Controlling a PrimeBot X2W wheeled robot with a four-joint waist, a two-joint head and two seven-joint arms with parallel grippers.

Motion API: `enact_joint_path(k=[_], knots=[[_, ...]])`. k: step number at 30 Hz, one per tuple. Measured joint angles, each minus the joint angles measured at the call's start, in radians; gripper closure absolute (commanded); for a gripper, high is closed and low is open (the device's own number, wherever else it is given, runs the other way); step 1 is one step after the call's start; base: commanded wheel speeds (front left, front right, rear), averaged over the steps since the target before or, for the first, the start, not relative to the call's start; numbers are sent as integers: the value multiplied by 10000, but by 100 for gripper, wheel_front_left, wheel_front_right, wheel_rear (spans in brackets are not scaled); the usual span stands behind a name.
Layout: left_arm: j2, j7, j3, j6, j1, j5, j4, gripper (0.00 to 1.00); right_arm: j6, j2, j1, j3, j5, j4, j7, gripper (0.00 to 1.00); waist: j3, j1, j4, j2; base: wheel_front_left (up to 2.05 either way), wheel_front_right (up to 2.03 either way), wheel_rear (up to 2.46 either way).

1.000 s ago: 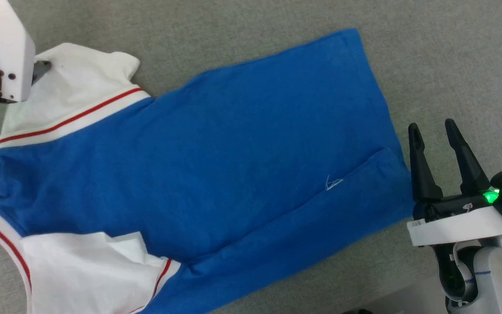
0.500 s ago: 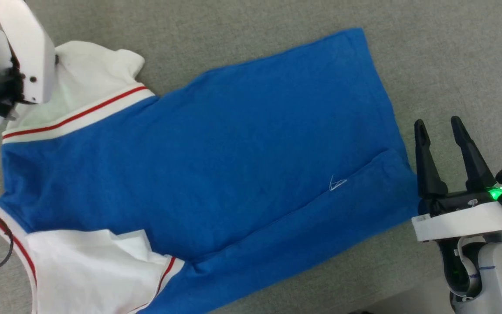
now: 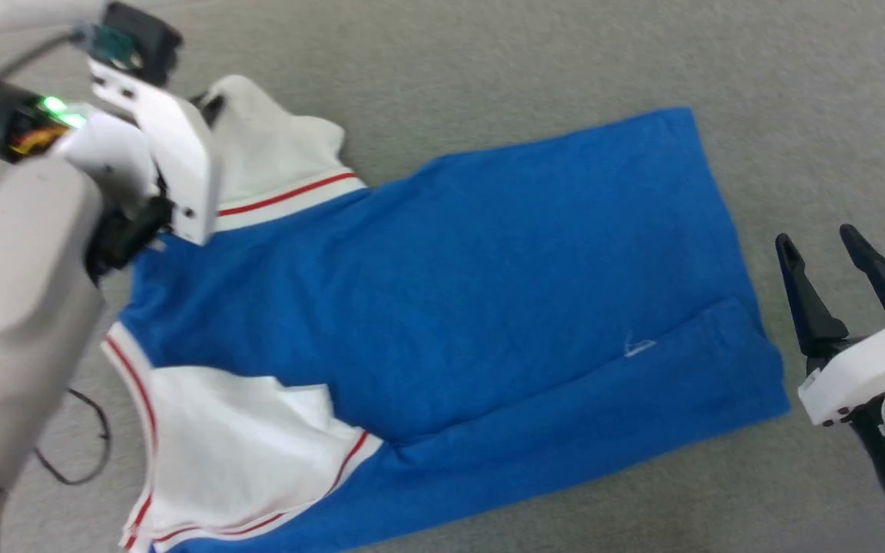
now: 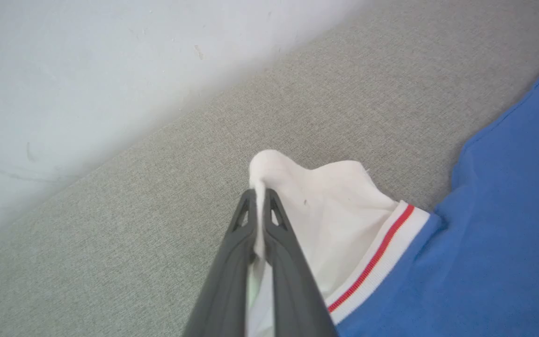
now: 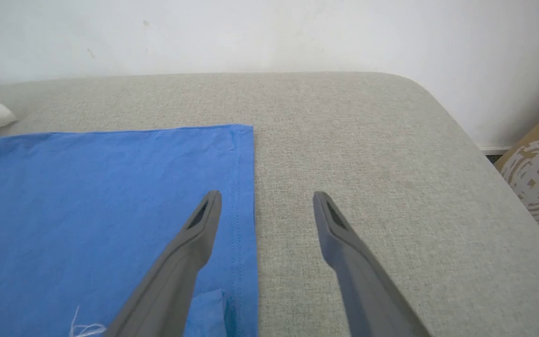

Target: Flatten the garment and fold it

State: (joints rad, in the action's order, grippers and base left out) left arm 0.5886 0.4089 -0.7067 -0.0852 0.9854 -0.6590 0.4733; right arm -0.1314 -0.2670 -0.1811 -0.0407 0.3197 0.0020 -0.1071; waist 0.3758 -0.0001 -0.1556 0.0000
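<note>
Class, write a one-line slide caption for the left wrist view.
The left gripper pinches the white sleeve of the blue garment over the grey padded surface.

Soft, even, bright light falls throughout, leaving only faint shadows along the folds of the garment [image 3: 442,292]. The head view is smeared, worst at the left arm [image 3: 12,307], where a green lamp [image 3: 53,105] glows. Both wrist views are sharper, though the finger bases look soft
</note>
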Motion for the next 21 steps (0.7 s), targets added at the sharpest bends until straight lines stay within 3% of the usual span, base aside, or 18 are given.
enact_joint_path(k=[11,14,21], knots=[[4,-1563,19,911,-1881,23,-2709,100,-2,-2161,-2332,817,1484,748,-4667,0,-442,0,1340,0,0,0,0],[94,-1820,75,1227,-2265,38,-3538,100,-2,-2673,-3295,1080,1511,1499,-5356,0,-371,0,1667,0,0,0,0],[15,-2366,-4,1760,-2906,401,-4972,100,-2,-2934,-5222,1643,1421,3689,-6280,0,129,3,2252,0,0,0,0]])
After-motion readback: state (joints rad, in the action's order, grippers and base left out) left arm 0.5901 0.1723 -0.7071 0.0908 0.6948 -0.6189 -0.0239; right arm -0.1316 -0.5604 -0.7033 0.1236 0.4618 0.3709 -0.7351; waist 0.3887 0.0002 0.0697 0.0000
